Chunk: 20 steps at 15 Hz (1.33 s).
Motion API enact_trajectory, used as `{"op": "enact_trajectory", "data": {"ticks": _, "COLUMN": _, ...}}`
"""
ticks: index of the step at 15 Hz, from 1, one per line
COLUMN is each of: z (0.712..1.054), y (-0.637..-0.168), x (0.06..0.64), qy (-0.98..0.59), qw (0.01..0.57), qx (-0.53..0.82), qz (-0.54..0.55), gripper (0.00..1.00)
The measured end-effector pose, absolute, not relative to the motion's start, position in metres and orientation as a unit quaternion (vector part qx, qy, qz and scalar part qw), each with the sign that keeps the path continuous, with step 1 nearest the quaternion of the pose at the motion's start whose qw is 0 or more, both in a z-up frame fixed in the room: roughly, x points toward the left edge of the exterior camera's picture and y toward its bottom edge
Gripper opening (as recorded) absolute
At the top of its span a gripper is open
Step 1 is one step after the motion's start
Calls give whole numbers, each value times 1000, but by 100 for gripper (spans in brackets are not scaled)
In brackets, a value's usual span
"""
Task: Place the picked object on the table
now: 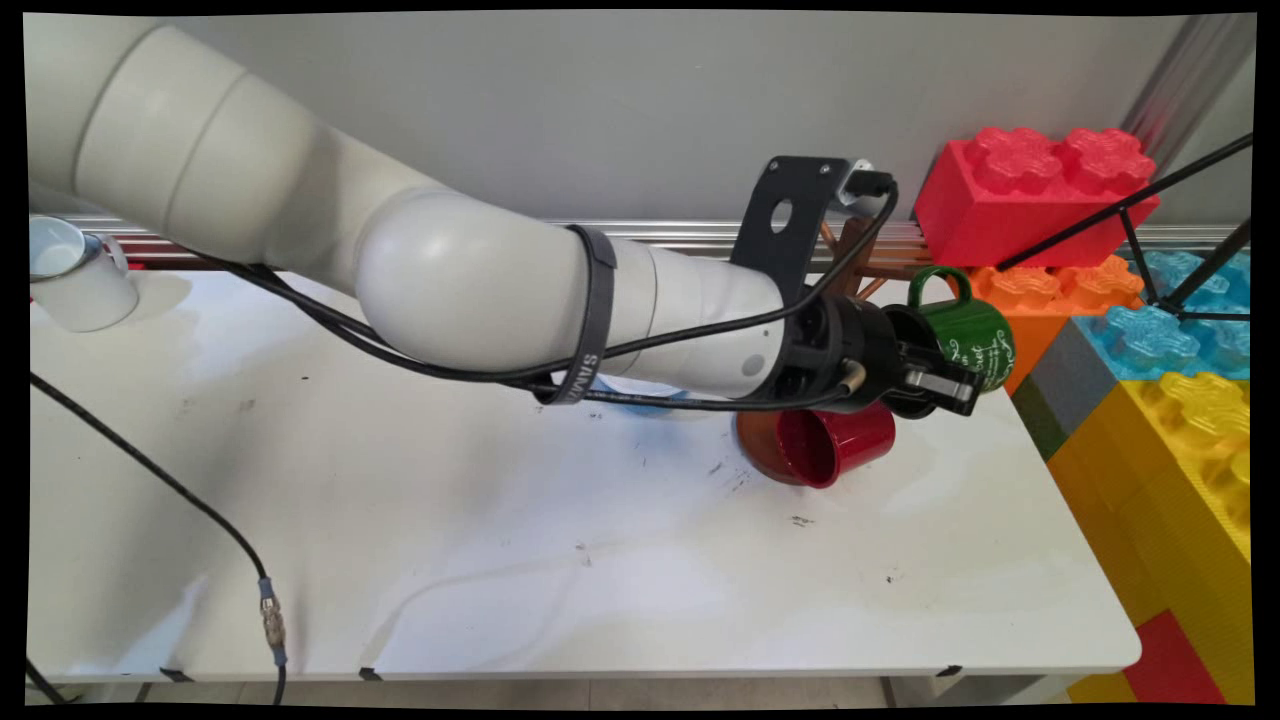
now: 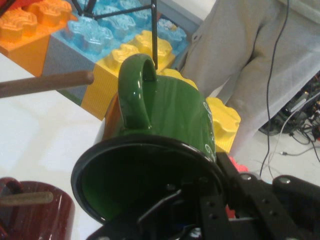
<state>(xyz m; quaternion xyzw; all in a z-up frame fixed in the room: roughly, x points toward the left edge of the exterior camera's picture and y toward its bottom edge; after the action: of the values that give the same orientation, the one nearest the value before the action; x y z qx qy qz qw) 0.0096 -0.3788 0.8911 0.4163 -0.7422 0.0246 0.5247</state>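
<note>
- my black two-finger pincer [image 1: 940, 385] is clamped on the rim of a glossy green ceramic mug with white lettering [image 1: 968, 340]; in the hand view one finger sits inside the mouth and the other runs along the outer wall, so the rim is pinched between them.
- the green mug [image 2: 165, 120] hangs in the air on its side, mouth turned back toward my wrist and handle uppermost, clear of the white table [image 1: 500, 560]. held by the rim alone, i judge it could pivot if the grip slackens.
- just behind it stands a brown wooden mug rack [image 1: 850, 250]; one of its bare wooden pegs [image 2: 45, 84] reaches in from the left of the hand view, near the mug's handle but apart from it.
- below my wrist a shiny red ceramic mug [image 1: 835, 445] hangs tipped on its side, mouth toward the camera; another peg appears to cross its mouth in the hand view, so it seems to rest on the rack and not on the table.
- to the right rises a stack of oversized plastic building bricks [image 1: 1150, 400] in red, orange, blue and yellow, close beside the held mug.
- far off at the table's back left corner sits a white ceramic mug [image 1: 75, 275], well apart from everything i am near.
</note>
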Motion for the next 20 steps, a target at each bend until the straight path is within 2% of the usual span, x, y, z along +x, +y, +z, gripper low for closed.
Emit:
{"op": "enact_trajectory", "data": {"ticks": 11, "z": 929, "y": -374, "x": 32, "qy": -797, "qw": 460, "qx": 391, "qz": 14, "gripper": 0}}
{"op": "enact_trajectory", "data": {"ticks": 20, "z": 965, "y": -376, "x": 58, "qy": -851, "qw": 372, "qx": 371, "qz": 11, "gripper": 0}}
